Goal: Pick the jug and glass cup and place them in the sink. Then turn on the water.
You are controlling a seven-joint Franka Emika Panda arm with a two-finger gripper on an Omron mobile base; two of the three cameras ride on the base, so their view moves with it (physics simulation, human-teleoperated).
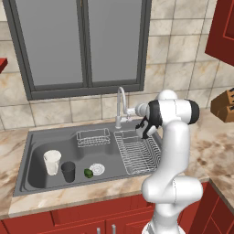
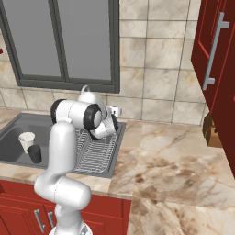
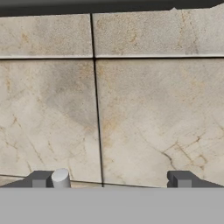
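- My gripper (image 3: 109, 179) stands wide open with nothing between its fingertips (image 3: 183, 178), which sit far apart at the bottom of the hand view.
- Ahead of it is the beige tiled wall (image 3: 144, 113), close up, with a small grey cylindrical end (image 3: 60, 177) of the tap showing beside one fingertip.
- From the left base view, my hand (image 1: 145, 122) is held level just beside the curved chrome tap (image 1: 121, 106), at the back of the sink (image 1: 32, 137).
- Under my hand lies the wire rack (image 1: 137, 153) in the right basin; a smaller wire basket (image 1: 93, 137) sits farther left.
- The jug (image 1: 52, 162) stands upright in the left basin, with the glass cup (image 1: 68, 171) upright just beside it.
- A small green thing (image 1: 88, 172) lies next to the round drain (image 1: 97, 169) in that same basin.
- A grey-framed window (image 1: 82, 45) fills the wall above the sink.
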